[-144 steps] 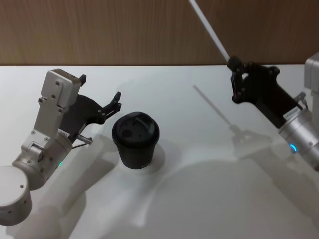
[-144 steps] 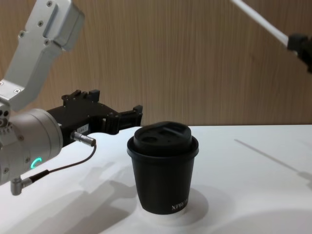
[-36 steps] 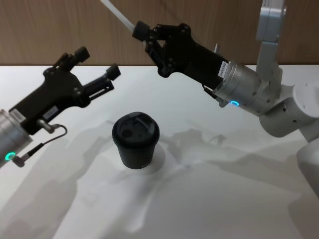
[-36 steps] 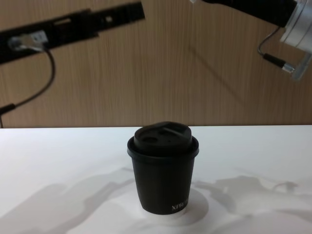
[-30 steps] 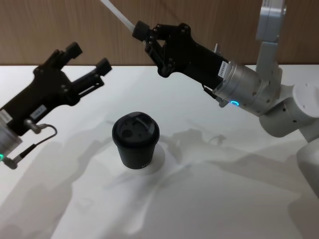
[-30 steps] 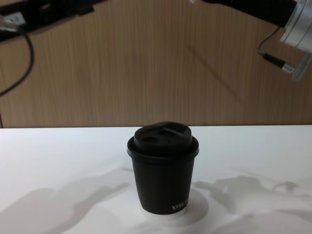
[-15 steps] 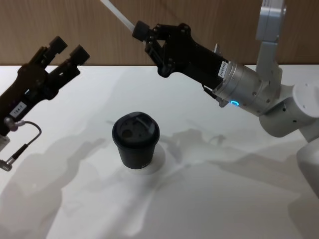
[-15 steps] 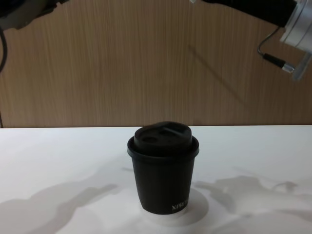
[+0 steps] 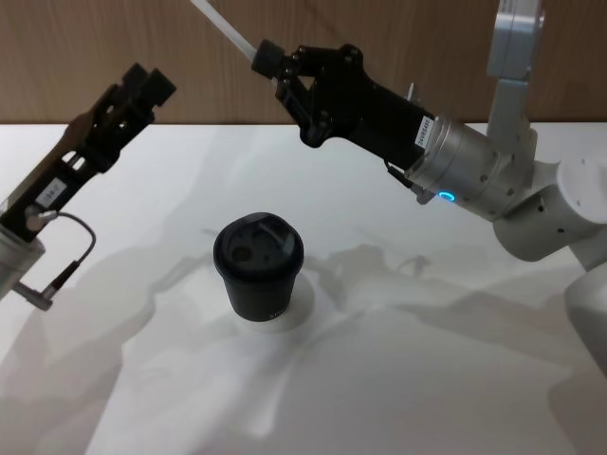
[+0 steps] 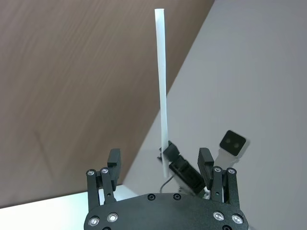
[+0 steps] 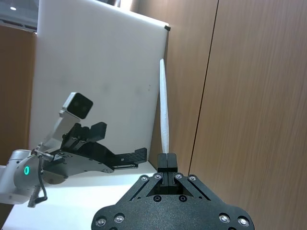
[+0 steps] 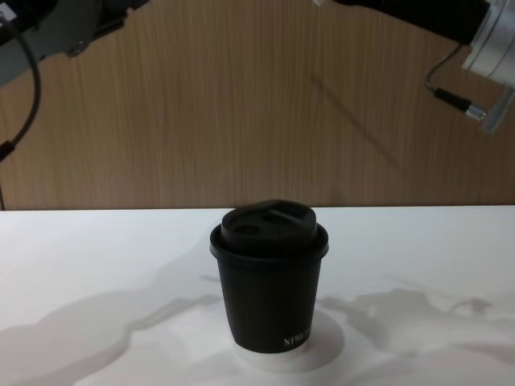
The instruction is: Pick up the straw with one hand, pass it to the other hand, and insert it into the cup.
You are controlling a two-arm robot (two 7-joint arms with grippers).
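Right hand (image 9: 268, 59) is clamped on one end of the straw (image 9: 223, 27); left hand (image 9: 150, 83) hangs apart from it, spread and empty.

cup (image 9: 258, 269) on table (image 9: 446, 379), straw (image 9: 223, 27) higher up

From the head we're looking down on the white table (image 9: 398, 398), with the cup (image 9: 258, 268) mid-frame. From the chest we're sitting low and peering across at that same cup, way closer. The wrist cams are facing each other: we're staring past the left gripper (image 10: 159, 158) toward the right gripper (image 11: 166, 160) and back again, and both are catching the straw (image 10: 162, 96).
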